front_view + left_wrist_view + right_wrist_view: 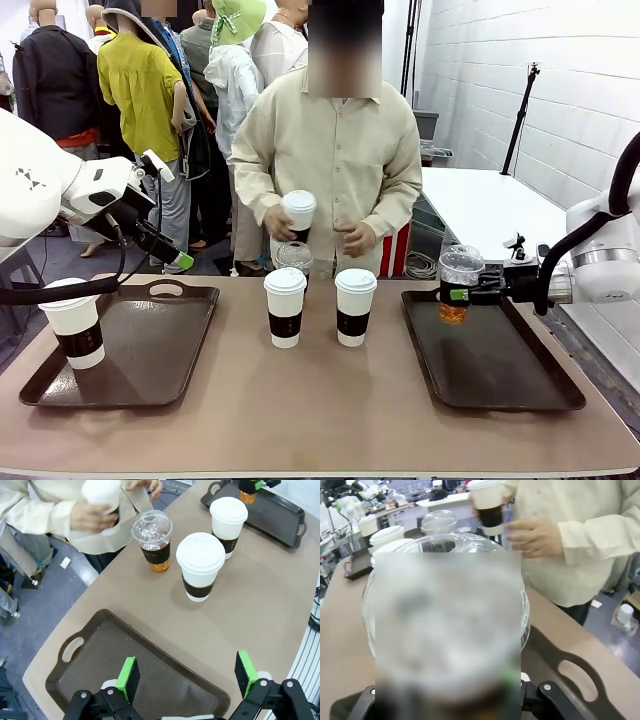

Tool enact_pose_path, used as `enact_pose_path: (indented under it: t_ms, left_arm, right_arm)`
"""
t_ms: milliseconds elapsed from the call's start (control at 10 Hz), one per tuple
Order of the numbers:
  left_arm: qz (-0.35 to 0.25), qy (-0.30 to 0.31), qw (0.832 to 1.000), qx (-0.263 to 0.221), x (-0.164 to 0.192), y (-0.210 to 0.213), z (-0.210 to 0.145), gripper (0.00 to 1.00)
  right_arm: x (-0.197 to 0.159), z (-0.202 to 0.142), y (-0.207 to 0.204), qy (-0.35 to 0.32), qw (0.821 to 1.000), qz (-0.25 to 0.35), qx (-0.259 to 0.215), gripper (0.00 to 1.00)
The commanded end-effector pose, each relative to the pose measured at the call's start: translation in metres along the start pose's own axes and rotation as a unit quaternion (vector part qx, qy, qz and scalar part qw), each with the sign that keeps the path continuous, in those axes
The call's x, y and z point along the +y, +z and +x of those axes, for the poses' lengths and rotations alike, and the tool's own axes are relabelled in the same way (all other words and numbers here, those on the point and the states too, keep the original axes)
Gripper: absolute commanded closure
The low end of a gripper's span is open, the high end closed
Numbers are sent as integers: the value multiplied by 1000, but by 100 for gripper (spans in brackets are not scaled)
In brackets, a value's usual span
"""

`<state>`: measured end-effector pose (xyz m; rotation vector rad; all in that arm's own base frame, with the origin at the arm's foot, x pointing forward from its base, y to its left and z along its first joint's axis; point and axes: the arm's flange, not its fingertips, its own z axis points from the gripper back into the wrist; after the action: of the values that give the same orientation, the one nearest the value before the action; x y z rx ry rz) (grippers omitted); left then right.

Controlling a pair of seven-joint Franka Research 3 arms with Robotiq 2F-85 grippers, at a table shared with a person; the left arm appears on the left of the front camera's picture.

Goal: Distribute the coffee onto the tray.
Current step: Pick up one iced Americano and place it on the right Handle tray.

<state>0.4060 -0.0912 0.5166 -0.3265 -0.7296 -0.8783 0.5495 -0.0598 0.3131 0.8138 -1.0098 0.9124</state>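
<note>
R pincer [458, 293] is clamped on a clear cup [461, 268] in the air over R tray's 11 o'clock. L pincer [187, 677] is held open over L tray [170, 340]; one paper cup [75, 325] is set at its 8 o'clock. Two paper cups [285, 305] [354, 305] & a 2nd clear cup [293, 257] are seen at table [320, 400] centre

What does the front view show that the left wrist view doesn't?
Front view: a sleeved paper cup on the left tray; the right gripper clamping a clear dome-lidded cup at the right tray. Left wrist view: the left gripper's open pads, amber drink in the table's dome-lidded cup. Shared: two sleeved paper cups, the person's hand holding another.
</note>
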Motion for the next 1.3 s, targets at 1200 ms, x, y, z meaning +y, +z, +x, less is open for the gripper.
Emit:
enact_pose_path:
  t_ms: [1200]
  left_arm:
    - [-7, 3, 1000, -6, 2, -1, -2, 0]
  right_arm:
    - [-51, -42, -9, -37, 995, -83, -33, 19]
